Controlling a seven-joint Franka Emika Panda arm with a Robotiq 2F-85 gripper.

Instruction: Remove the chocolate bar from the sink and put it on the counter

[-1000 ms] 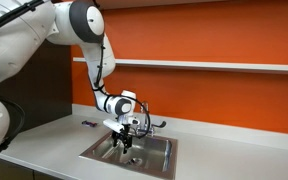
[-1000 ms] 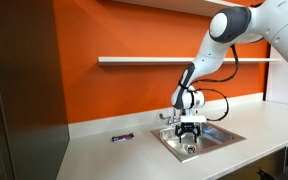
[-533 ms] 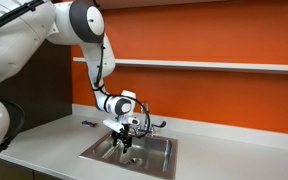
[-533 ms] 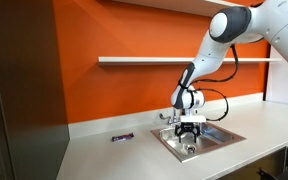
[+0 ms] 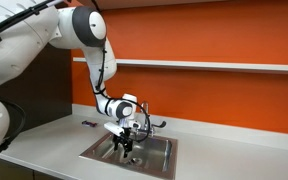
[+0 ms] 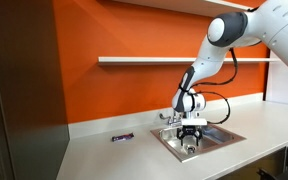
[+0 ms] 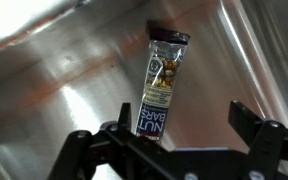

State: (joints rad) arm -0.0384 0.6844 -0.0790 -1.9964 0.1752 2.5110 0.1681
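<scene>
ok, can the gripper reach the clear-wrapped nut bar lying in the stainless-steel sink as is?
Probably yes. The gripper hangs open low over the stainless-steel sink. The clear-wrapped nut bar lies flat on bare steel just ahead of it, and nothing covers it.

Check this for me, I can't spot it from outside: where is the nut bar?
The nut bar lies on the floor of the sink, seen in the wrist view just ahead of the gripper, its near end between the open jaws.

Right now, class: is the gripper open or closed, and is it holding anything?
Gripper: open, holding nothing; its fingers stand apart, clear of the nut bar lying in the sink.
</scene>
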